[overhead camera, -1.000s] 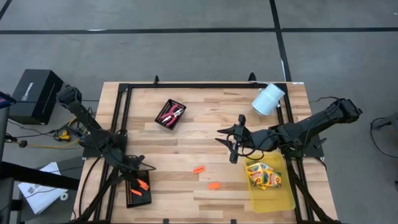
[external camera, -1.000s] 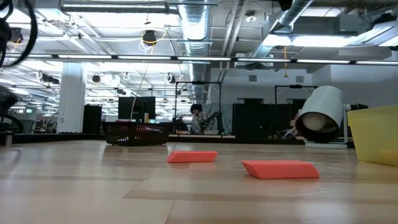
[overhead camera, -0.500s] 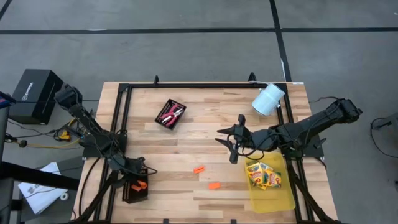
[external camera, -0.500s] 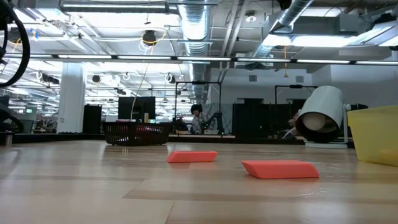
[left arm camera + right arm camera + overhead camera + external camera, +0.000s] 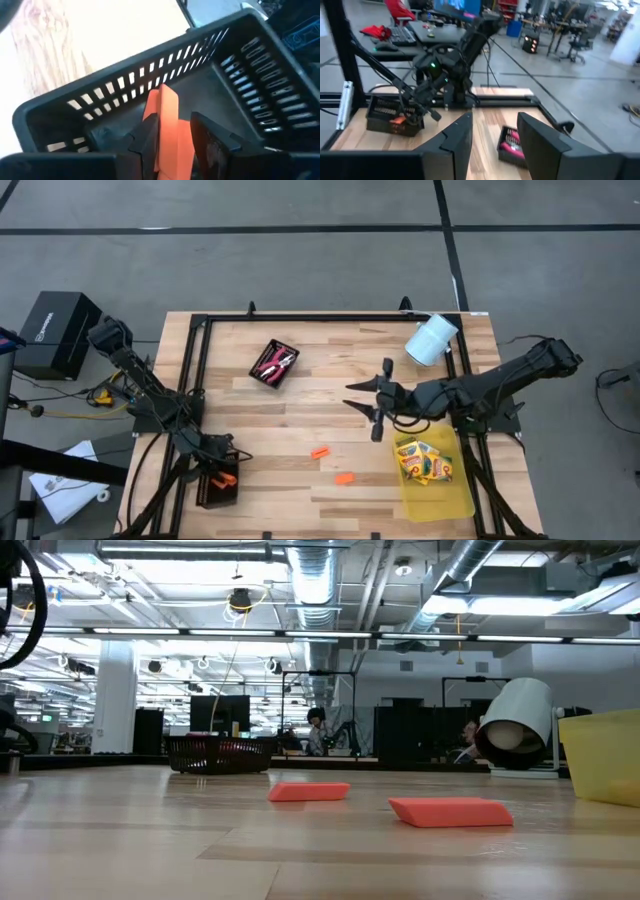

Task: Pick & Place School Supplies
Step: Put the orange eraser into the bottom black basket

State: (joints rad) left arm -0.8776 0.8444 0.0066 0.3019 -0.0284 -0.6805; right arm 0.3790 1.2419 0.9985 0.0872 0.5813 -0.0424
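My left gripper (image 5: 222,475) is low inside a black mesh tray (image 5: 205,498) at the table's near-left corner, opening around an orange stubby piece (image 5: 167,120). Two more orange pieces (image 5: 320,451) (image 5: 344,477) lie flat on the wood; the low view shows them too (image 5: 308,792) (image 5: 450,811). Yellow crayon boxes (image 5: 425,462) lie in the yellow bin (image 5: 450,502). Pink-handled tools (image 5: 273,364) lie in a second black tray (image 5: 290,373). My right gripper (image 5: 372,405) hovers open right of the table's middle, left of the bin. My left gripper is letting go of the orange piece between its two fingers (image 5: 146,142), one on each broad side near the piece's lower end (image 5: 169,150). The piece's free end (image 5: 161,96) sticks out past the fingertips toward the tray's slotted wall. Whether it touches the tray floor I cannot tell.
A white roll (image 5: 432,338) lies on its side at the far-right corner, also in the low view (image 5: 515,730). A black frame rail (image 5: 330,317) runs along the table's edges. Bare wood lies between the far tray and the two loose orange pieces.
My left gripper has moved down a little in the near-left tray and begun to open around the orange piece. My right gripper has risen a little, still open. The loose orange pieces have not moved.
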